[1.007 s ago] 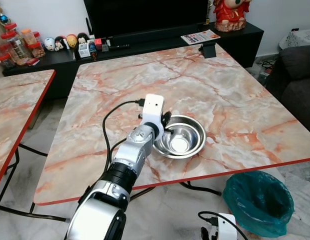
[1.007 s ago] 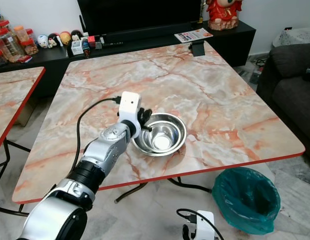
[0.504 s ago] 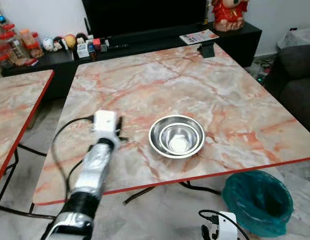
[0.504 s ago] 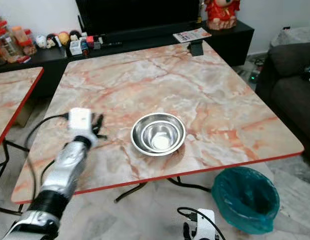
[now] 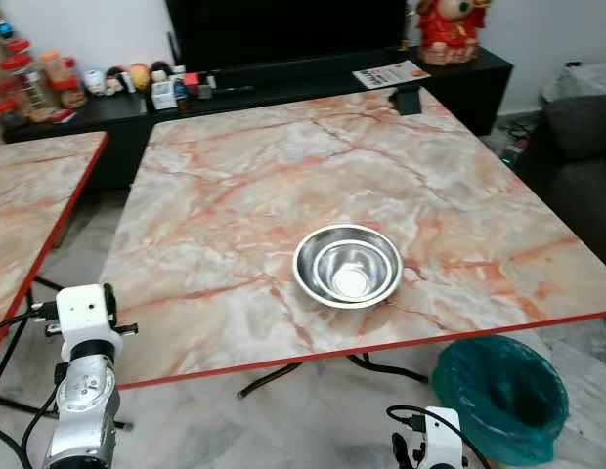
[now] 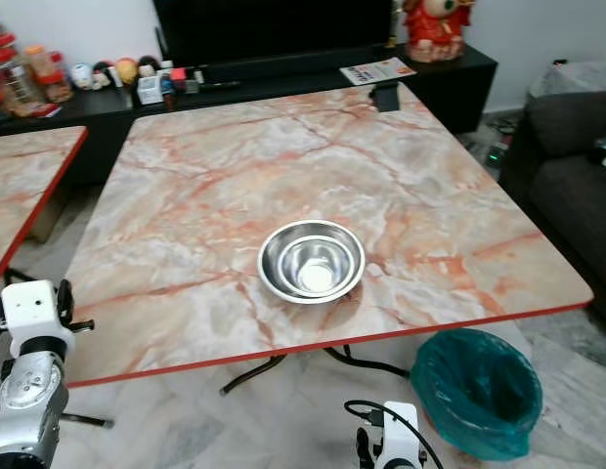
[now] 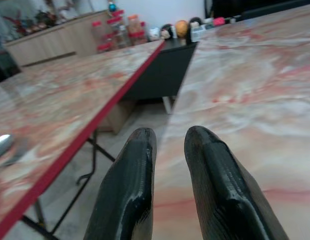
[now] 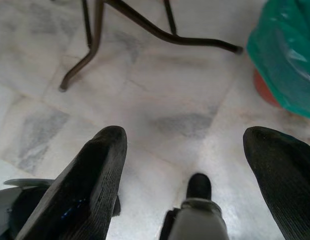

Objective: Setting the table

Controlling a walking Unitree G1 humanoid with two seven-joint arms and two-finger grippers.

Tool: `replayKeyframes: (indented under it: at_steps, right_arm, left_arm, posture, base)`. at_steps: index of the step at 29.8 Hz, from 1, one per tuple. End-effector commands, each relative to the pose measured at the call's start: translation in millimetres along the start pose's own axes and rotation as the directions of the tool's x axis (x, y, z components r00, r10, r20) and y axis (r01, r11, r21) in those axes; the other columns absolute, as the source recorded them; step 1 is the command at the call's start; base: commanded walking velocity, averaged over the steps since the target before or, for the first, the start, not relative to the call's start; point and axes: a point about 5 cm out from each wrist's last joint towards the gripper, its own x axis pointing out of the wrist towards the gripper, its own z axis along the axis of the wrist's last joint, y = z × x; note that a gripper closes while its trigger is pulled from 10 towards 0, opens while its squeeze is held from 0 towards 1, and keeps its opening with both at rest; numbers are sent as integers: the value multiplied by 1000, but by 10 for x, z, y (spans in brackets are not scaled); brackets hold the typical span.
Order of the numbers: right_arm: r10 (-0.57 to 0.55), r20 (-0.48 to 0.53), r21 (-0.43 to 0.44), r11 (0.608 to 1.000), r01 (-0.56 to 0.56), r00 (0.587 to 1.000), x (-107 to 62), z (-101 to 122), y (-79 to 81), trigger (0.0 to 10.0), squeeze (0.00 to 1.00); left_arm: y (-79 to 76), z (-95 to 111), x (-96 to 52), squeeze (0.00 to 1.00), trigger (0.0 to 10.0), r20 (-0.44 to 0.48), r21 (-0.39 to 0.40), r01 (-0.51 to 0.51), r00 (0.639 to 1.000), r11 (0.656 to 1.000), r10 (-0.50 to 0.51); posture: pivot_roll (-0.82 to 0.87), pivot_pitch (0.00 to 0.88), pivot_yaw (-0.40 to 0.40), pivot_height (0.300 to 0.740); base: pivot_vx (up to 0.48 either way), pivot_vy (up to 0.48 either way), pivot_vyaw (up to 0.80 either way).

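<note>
A steel bowl (image 5: 346,266) sits upright on the marble table (image 5: 283,166), near its front edge, and looks like two bowls nested. My left arm's white wrist (image 5: 83,315) hangs low beside the table's front left corner, well apart from the bowl. In the left wrist view my left gripper (image 7: 170,137) has its two black fingers (image 7: 132,165) close together with nothing between them, level with the tabletop's edge. My right gripper (image 8: 192,137) hangs open over the floor, its wrist (image 5: 435,449) below the table's front edge.
A green-lined bin (image 5: 498,396) stands on the floor at the front right. A second marble table (image 5: 29,195) is close on the left, with a narrow gap between. A dark TV console (image 5: 283,78) runs along the back, and a grey sofa (image 5: 582,147) is at the right.
My left arm has drawn back from the bowl's rim, moving left and down past the table's front left corner. The bowl stays where it was.
</note>
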Motion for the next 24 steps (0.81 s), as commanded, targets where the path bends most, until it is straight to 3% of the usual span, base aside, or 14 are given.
replayKeyframes:
  at_steps: [1,5,8,16,24]
  right_arm:
    - [18,-8,-14,1000,-18,1000,0,-17,46,10000,0]
    - [20,2,-23,1000,-20,1000,1,-3,41,10000,0]
    - [10,12,-23,1000,-9,1000,0,4,32,10000,0]
    - [14,12,-8,1000,-14,1000,-3,-7,43,10000,0]
    - [22,10,0,1000,-22,1000,-4,-17,69,10000,0]
  left_arm:
    - [92,2,-19,0,10000,9,-9,-24,1000,1000,24]
    - [-120,184,53,0,10000,76,-59,33,997,998,-28]
    - [-277,335,106,0,10000,128,-87,76,990,993,-65]
    - [-422,560,162,0,10000,197,-125,132,975,983,-106]
    - [-445,617,165,0,10000,204,-140,142,973,980,-112]
  posture:
    - [94,0,79,728]
    - [94,0,78,728]
    - [92,0,78,728]
    - [87,0,84,728]
    - [88,0,88,728]
  base:
    - [0,0,0]
    - [0,0,0]
    - [0,0,719]
    - [0,0,800]
    - [0,0,800]
